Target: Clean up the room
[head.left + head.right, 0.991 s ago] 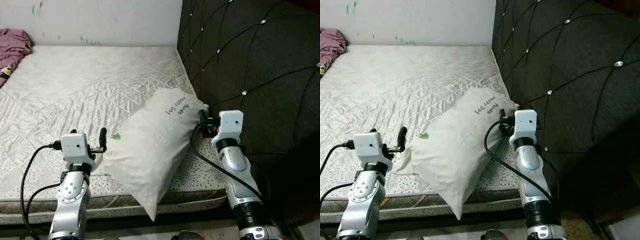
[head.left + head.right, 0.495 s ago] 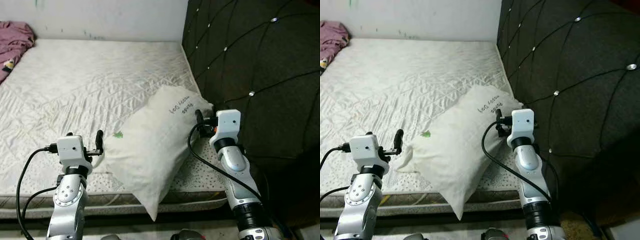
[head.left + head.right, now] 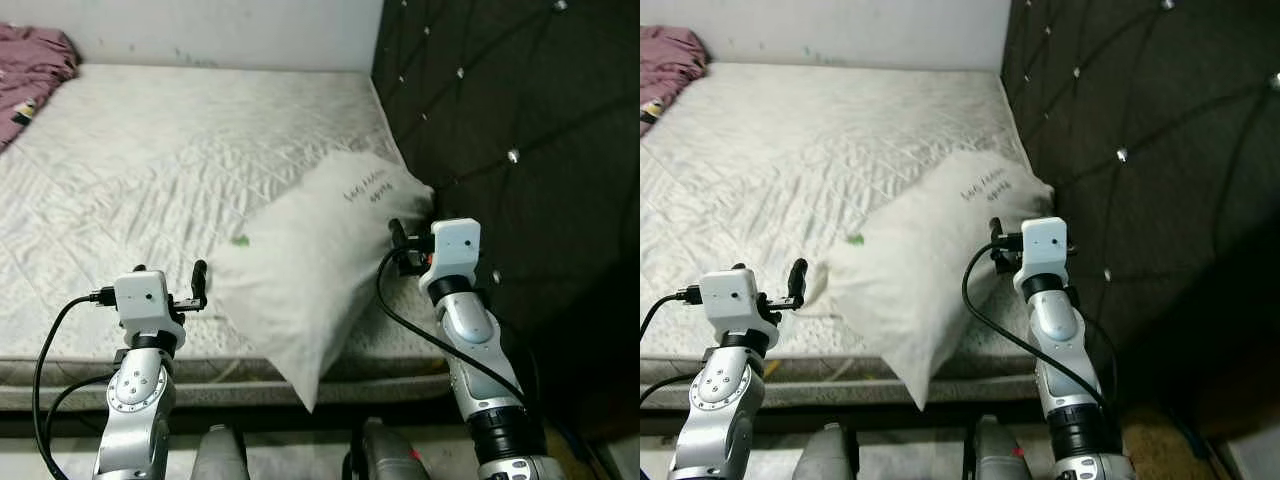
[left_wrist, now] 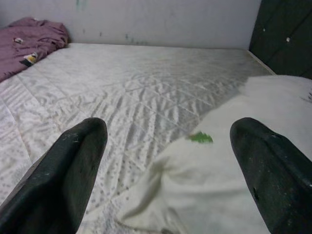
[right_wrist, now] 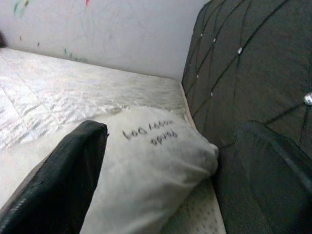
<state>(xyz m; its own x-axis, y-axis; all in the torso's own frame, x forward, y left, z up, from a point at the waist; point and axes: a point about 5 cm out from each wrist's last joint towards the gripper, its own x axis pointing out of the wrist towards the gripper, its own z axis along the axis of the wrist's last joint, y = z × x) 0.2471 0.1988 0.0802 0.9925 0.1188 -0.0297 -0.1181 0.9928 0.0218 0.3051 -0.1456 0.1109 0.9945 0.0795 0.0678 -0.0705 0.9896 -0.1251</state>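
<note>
Pillow [image 3: 320, 265], white with small dark lettering near its far right corner and a tiny green mark on its left side, lies slantwise on the near right part of the mattress [image 3: 150, 170]; its near corner hangs over the mattress's near edge, and its far right corner sits just beside the dark tufted headboard [image 3: 520, 120] that runs along the right. Both arms are raised in front of the bed. The left gripper [image 4: 168, 161] is held at the pillow's near left edge, its fingers [image 4: 73, 165] spread wide apart with nothing between them, the pillow's rumpled edge and green mark showing in the gap. The right gripper [image 5: 170, 161] is held at the pillow's right side, next to the headboard, its fingers [image 5: 63, 170] likewise spread wide and empty, the lettered corner of the pillow lying in the gap. A black cable [image 3: 420, 335] loops from the right wrist down along that arm. At the far left corner of the mattress lies a heap of purple cloth [image 3: 30, 70], against the pale wall [image 3: 220, 30] behind the bed.
</note>
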